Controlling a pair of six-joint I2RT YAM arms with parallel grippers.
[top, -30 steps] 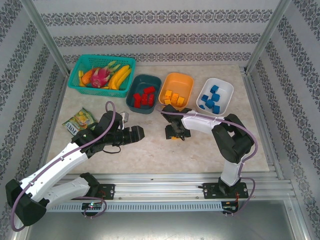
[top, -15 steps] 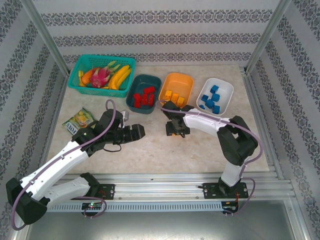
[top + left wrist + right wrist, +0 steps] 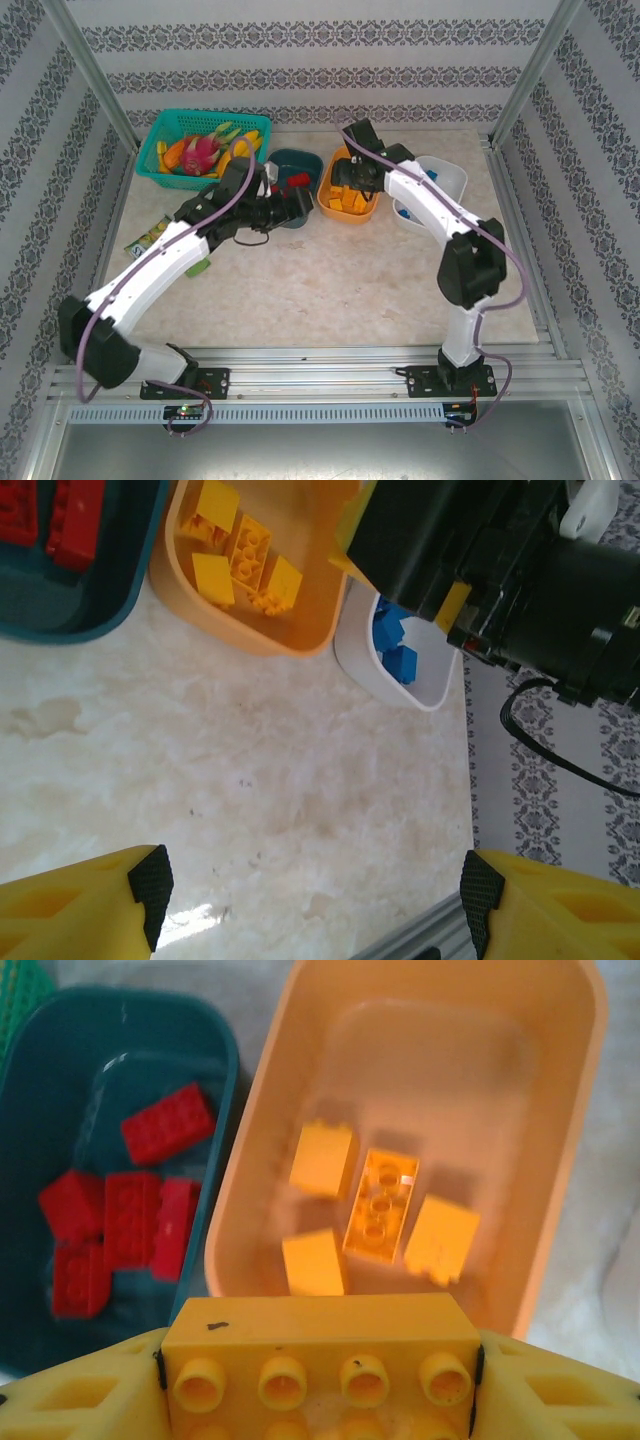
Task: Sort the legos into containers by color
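Right gripper clamps a yellow brick at lower centre of the wrist view, above the orange tub, which holds other bricks. Left gripper stands wide and empty over the table.

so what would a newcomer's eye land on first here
The right tool pinches a yellow brick over the orange tub, where more lie. Beside it red bricks sit in the dark teal tub, and a lattice basket of toy fruit brightens the far left corner.
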